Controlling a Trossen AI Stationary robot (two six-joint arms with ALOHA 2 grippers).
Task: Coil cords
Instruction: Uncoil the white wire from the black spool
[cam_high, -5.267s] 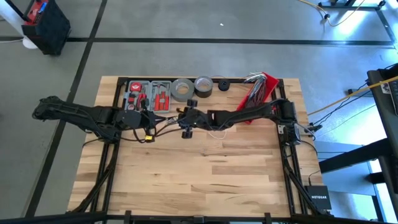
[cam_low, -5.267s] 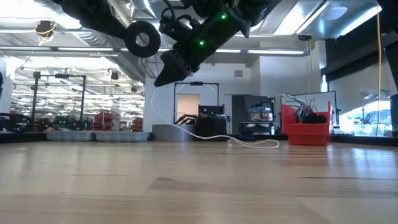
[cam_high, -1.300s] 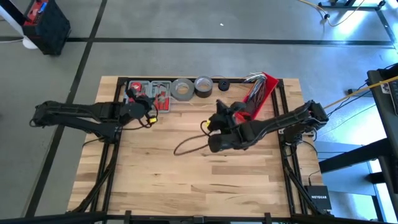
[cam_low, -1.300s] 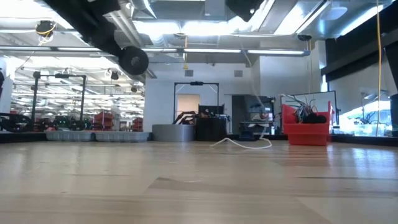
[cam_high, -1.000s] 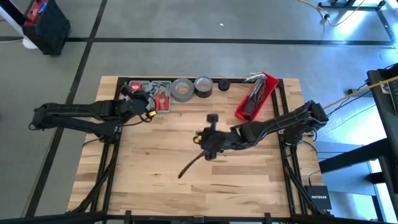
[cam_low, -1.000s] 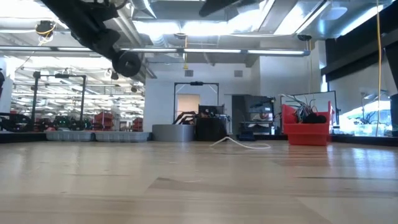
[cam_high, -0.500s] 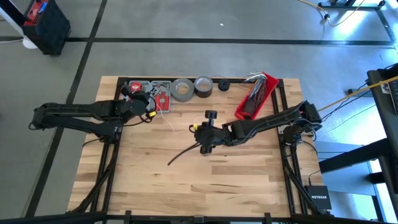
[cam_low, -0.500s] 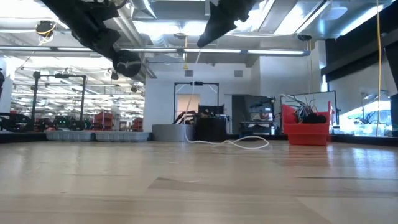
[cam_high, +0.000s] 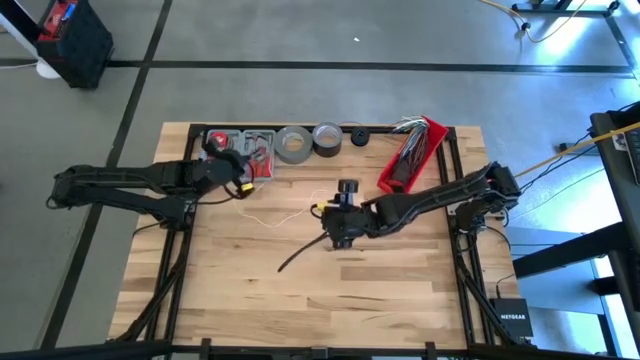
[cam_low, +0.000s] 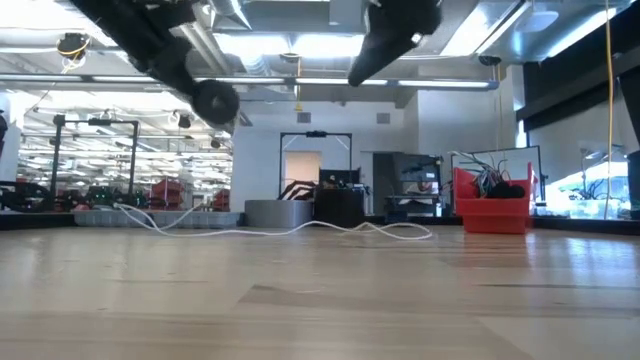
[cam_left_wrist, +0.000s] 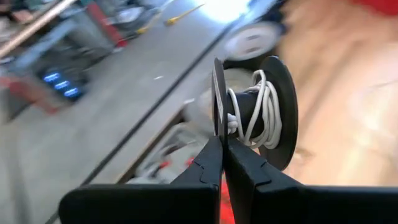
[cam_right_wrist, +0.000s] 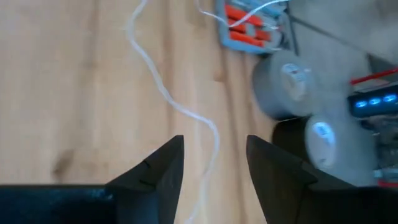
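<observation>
Two arms, one cord half-wound

L jaws (cam_left_wrist: 222, 146) are pinched closed on the thin flange of a black spool (cam_left_wrist: 255, 112), w/ several turns of white cord (cam_left_wrist: 266, 115) wrapped on its hub just beyond the tips. R jaws (cam_right_wrist: 211, 155) are part open w/ nothing between them; cord runs across the desk (cam_high: 330, 290) ahead of the tips and passes under the gap.

Risks, as I judge them: grip is on the flange edge only, so a tug on the loose cord could twist or pull the spool free. Slack is long and wavy, so it could snag or let turns slip off the hub.

Views differ: high view shows the cord's path from L jaws toward R jaws, plus a dark strip that is part of R gripper. Low view shows cord resting flat on the desk. Only L wrist view shows the wound turns.
</observation>
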